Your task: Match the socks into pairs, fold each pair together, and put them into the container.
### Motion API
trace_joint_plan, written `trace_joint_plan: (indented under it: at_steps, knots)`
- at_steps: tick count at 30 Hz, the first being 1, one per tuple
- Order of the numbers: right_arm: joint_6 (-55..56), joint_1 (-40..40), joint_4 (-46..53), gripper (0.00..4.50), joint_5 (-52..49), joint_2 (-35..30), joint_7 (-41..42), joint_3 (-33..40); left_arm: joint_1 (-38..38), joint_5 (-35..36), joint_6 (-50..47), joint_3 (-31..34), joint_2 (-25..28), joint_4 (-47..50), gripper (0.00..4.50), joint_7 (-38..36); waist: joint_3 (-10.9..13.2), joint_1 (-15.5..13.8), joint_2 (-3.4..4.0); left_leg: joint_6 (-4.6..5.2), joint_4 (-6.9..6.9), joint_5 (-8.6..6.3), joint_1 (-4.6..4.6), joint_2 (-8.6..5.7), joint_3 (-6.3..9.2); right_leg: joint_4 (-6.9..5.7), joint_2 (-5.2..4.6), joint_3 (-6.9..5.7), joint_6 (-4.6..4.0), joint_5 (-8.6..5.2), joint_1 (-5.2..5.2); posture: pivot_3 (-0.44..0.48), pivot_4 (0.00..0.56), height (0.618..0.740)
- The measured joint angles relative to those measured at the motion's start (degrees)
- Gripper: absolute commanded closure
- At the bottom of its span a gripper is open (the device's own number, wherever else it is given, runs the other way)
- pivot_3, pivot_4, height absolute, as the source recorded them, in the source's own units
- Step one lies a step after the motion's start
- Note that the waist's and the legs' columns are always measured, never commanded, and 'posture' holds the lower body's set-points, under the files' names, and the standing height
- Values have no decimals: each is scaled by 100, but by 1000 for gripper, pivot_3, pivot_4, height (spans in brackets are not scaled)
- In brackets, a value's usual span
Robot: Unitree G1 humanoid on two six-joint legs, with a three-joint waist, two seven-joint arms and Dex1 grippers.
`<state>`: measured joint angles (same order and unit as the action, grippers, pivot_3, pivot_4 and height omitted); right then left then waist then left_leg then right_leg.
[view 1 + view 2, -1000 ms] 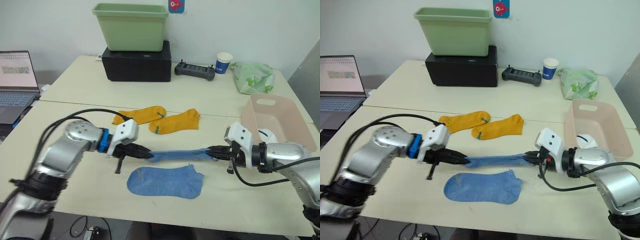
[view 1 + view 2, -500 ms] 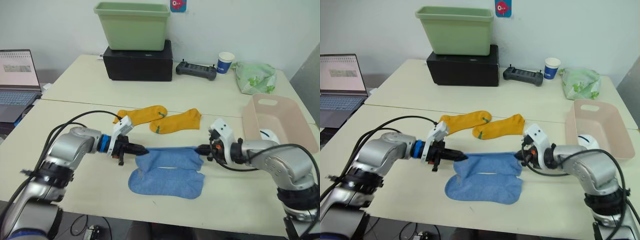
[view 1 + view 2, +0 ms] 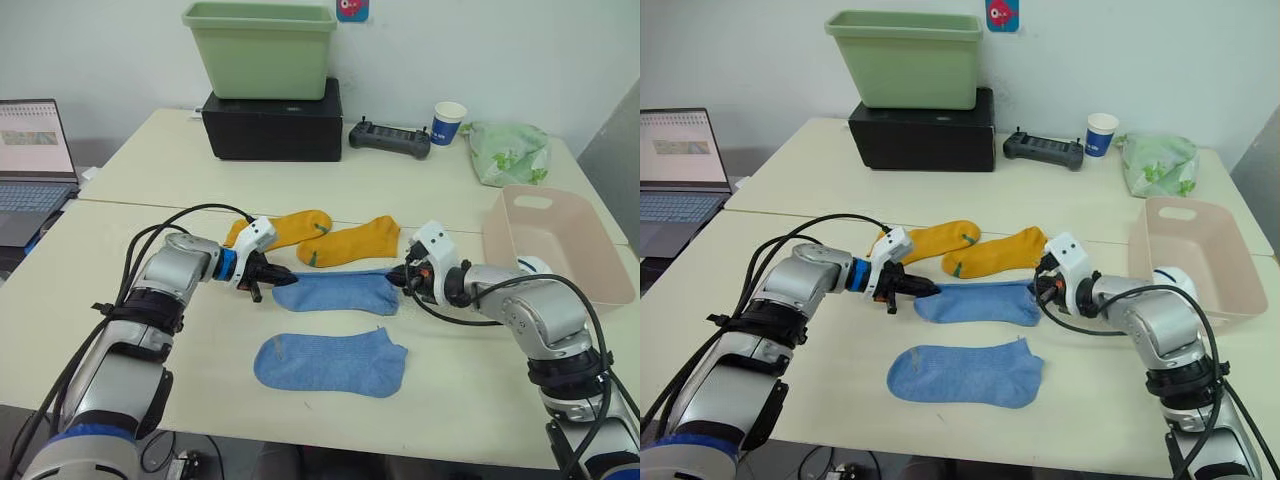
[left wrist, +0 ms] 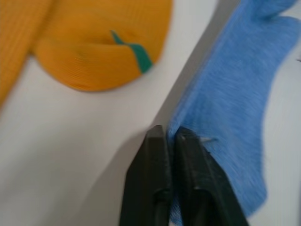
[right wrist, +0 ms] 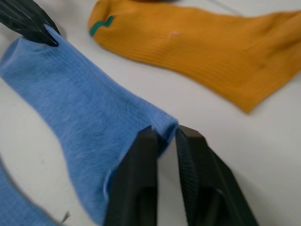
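Note:
A light blue sock (image 3: 336,293) lies stretched flat on the table between my two grippers. My left gripper (image 3: 280,279) is shut on its left end, and my right gripper (image 3: 399,280) is slightly open at its right end. The left wrist view shows the fingers (image 4: 155,141) (image 5: 143,146) clamping the sock's edge. The second light blue sock (image 3: 331,362) lies flat nearer the front edge, apart from the held one. Two mustard orange socks (image 3: 285,229) (image 3: 351,243) lie just behind. The pink container (image 3: 1200,245) stands at the right with a white sock (image 3: 1170,280) in it.
At the back of the table are a green tub (image 3: 260,48) on a black box (image 3: 272,125), a black controller (image 3: 390,140), a paper cup (image 3: 448,123) and a green-patterned cloth bundle (image 3: 508,152). A laptop (image 3: 35,150) sits at the far left.
Both grippers carried the stretched blue sock down and away from me. It went from above the other blue sock to flat on the table just behind it.

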<state>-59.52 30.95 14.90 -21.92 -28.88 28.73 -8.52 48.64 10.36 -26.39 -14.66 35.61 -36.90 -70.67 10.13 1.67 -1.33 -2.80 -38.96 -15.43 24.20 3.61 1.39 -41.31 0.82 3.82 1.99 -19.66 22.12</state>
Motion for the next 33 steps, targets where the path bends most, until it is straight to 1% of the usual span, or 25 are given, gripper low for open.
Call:
trace_joint_plan:
  at_steps: [4,7,8,10,12,14,16,19,22,24,26,29,31,32,33]
  knots:
    - [207,-91,310,1243,62,-237,118,-15,159,89,21,447,59,88,1959,143,0,2,0,-1,-1,1,20,3,5,1,0,-5,0,0,18,0,150,696]
    - [474,-187,618,136,202,-545,246,-62,14,302,-316,796,309,717,971,129,0,18,1,-1,0,1,21,3,5,4,-1,-3,0,0,16,0,150,696]
    - [532,-252,712,0,233,-582,252,-40,-144,396,-468,905,439,1043,658,124,-1,32,2,-5,1,3,20,4,5,4,-1,0,0,0,16,0,150,696]
    - [546,-396,817,0,238,-602,259,6,-530,575,-829,1121,621,1599,27,147,-1,38,2,-19,1,12,16,5,6,1,-1,-1,0,0,15,0,150,696]
    - [546,-609,916,0,209,-525,238,122,-1111,816,-1321,1386,686,2220,6,303,-2,29,2,-19,0,12,15,7,9,-5,-2,-4,0,0,12,0,150,696]
    - [558,-788,938,0,167,-392,207,234,-1572,999,-1698,1584,646,2604,6,585,-1,15,2,-19,-1,12,16,7,11,-12,-4,-8,0,0,12,0,150,696]
    - [677,-1016,952,0,183,-163,63,309,-2082,1254,-2037,1981,364,3097,6,1043,-3,11,0,-19,-2,12,15,3,9,-13,-10,-9,0,0,9,0,150,696]
    - [858,-1207,767,0,334,321,-275,243,-2631,1363,-2174,2117,-107,3499,6,1654,-4,7,-1,-20,-4,12,16,0,7,-13,-11,-7,0,0,8,0,150,696]
    - [910,-1217,614,0,520,494,-510,154,-2672,1368,-2177,2138,-366,3592,6,2085,-6,-16,0,-25,-4,15,15,-2,8,-16,-11,-10,0,0,8,0,150,696]
    - [910,-1215,569,0,611,551,-617,132,-2488,1347,-2147,2162,-638,3419,6,2428,-9,-25,-2,-25,-4,15,15,-3,7,-14,-12,-10,0,0,8,0,150,696]
    - [892,-1209,515,0,669,624,-665,92,-2355,1355,-2160,2159,-743,3297,6,2569,-9,-15,-3,-27,-4,16,15,-2,6,-15,-11,-10,0,0,8,0,150,696]
    - [751,-1210,484,0,663,783,-734,66,-2238,1389,-2256,2162,-774,3184,559,2678,-10,-10,-2,-34,-2,20,13,0,8,-19,-8,-10,0,0,9,0,150,696]
    - [625,-1210,474,371,657,875,-761,66,-2191,1424,-2422,2132,-759,3160,1136,2706,-10,-5,-2,-34,-2,20,12,0,7,-20,-8,-9,0,0,9,0,150,696]
    - [609,-1210,463,655,659,879,-760,65,-2192,1442,-2479,2095,-736,3172,1525,2668,-10,-4,-2,-36,-2,21,13,-1,6,-20,-9,-8,0,0,9,0,150,696]
    - [604,-1210,457,898,663,874,-760,66,-2193,1454,-2523,2039,-697,3186,1779,2619,-10,-4,-2,-40,-2,24,13,-1,5,-19,-9,-8,0,0,9,0,150,696]
